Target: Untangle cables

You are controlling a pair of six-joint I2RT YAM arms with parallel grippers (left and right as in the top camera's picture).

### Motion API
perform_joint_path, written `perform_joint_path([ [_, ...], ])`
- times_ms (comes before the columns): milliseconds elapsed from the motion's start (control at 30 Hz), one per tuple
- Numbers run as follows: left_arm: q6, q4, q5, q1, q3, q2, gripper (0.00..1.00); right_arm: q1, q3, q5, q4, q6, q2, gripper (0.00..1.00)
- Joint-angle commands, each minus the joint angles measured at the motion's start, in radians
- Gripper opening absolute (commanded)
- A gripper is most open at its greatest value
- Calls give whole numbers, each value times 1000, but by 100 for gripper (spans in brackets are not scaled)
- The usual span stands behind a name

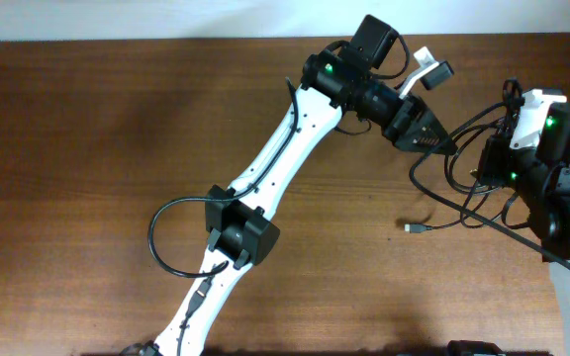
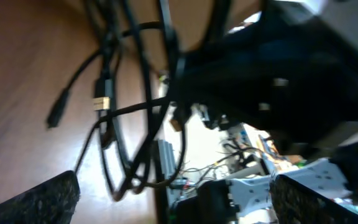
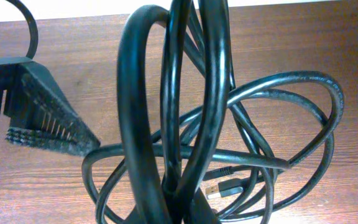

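- The left fingers point(image 2: 39, 200) are seen spread wide in the left wrist view, one ridged black pad at each lower corner, with nothing pinched between them.
- The right fingers are closed, though they are hidden behind the cables point(image 3: 210, 93), which fill the right wrist view at close range.
- In that view the black cables rise as several tall loops from the bottom edge, and wider loops fan out to the right above the counter point(image 3: 328, 37).
- Faint pale printing is carried on the jacket of one outer loop, but it is too small to be read; no brand can be made out.
- A USB plug point(image 3: 219, 188) with a gold-coloured metal end is seen low among the loops.
- From overhead, the cables point(image 1: 460, 188) are gathered between the two wrists at the right of the brown wooden counter point(image 1: 117, 119), just beside the tip of the left fingers.
- One loose end with a small plug point(image 1: 414, 228) hangs in the air below them.
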State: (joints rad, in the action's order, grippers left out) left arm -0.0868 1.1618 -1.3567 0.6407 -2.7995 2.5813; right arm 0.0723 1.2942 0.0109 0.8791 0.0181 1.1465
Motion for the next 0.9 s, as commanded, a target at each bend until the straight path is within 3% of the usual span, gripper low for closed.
perform_joint_path([
  [0,-21,14,-30,17,-7,5,98,1,34,0,-3,-8,-24,4],
  [200,-47,18,140,73,-7,5,98,1,34,1,0,-8,-24,4],
  [233,-47,18,150,73,-7,5,92,1,34,0,0,-8,-24,4],
  [267,-47,18,151,73,-7,5,65,1,34,1,0,-8,-24,4],
  [300,-47,18,164,73,-7,5,22,1,34,1,0,-8,-24,4],
  [333,-46,22,184,73,-7,5,0,1,34,0,1,-8,-24,4],
  [533,-31,34,194,32,-7,5,0,1,34,1,4,-8,-24,4],
  [700,-31,156,235,-82,-50,-19,0,1,34,1,4,-8,-24,4],
  [867,39,365,768,-112,-188,-140,0,1,34,0,0,-7,-6,4],
])
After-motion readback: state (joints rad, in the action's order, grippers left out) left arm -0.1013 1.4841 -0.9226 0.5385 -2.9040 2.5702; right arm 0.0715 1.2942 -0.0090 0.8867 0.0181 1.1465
